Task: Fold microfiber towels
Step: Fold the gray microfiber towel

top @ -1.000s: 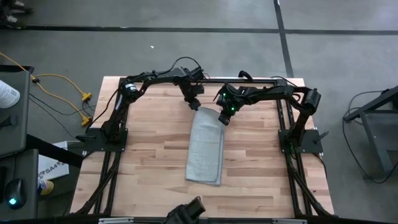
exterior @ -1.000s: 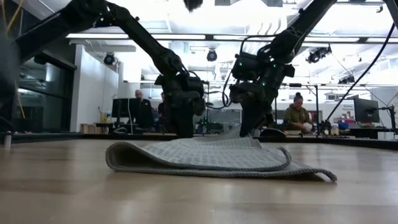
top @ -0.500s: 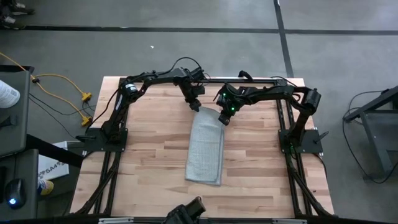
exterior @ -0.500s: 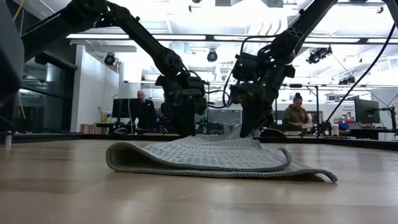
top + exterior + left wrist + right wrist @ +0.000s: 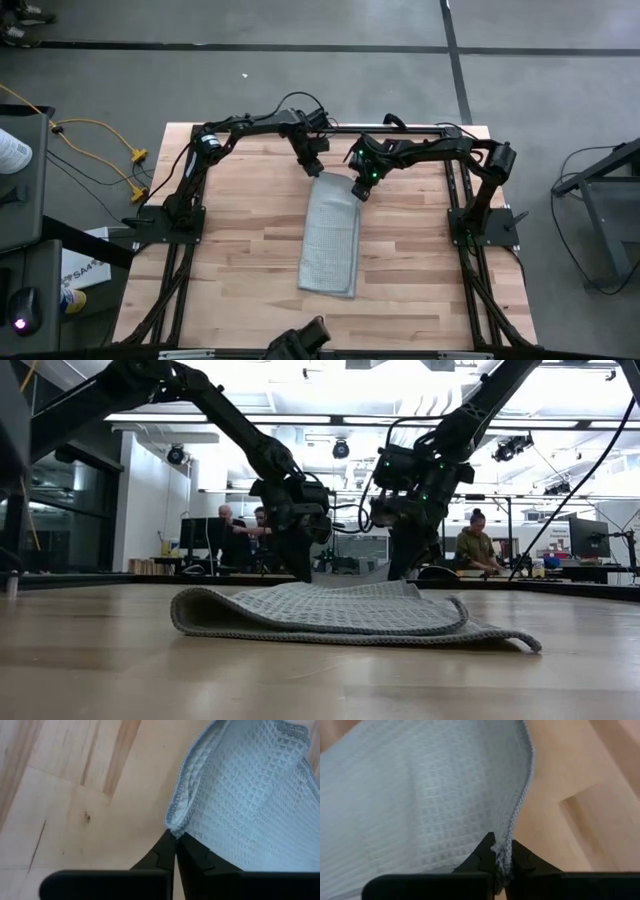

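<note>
The light grey-blue microfiber towel (image 5: 330,238) lies on the wooden table (image 5: 230,250) as a long strip running from far to near. In the low view it lies doubled, with a rounded fold (image 5: 178,612) along its left side. My left gripper (image 5: 316,172) is shut at the strip's far left corner. My right gripper (image 5: 358,192) is shut at the far right corner. The arms reach in from the left and right sides and slant downward. My left gripper pinches the towel's far left corner (image 5: 173,827) between its two fingers, right where the folded edge ends. The fingers slant down from the far side. The rest of the towel lies flat on the table. My right gripper pinches the hemmed edge at the towel's far right corner (image 5: 506,849) between its two fingers, slanting down from the far side. One layer or several, I cannot tell. The cloth rises a little at the fingers, and the rest lies on the table.
Bare wood lies to the left, right and near side of the towel. The arms' dark frames (image 5: 165,215) (image 5: 480,220) stand at the table's left and right edges. People sit at desks (image 5: 480,545) in the room beyond the far edge.
My left gripper has shut on the towel's far left corner without shifting place. My right gripper has kept its hold. The towel lies as before.
</note>
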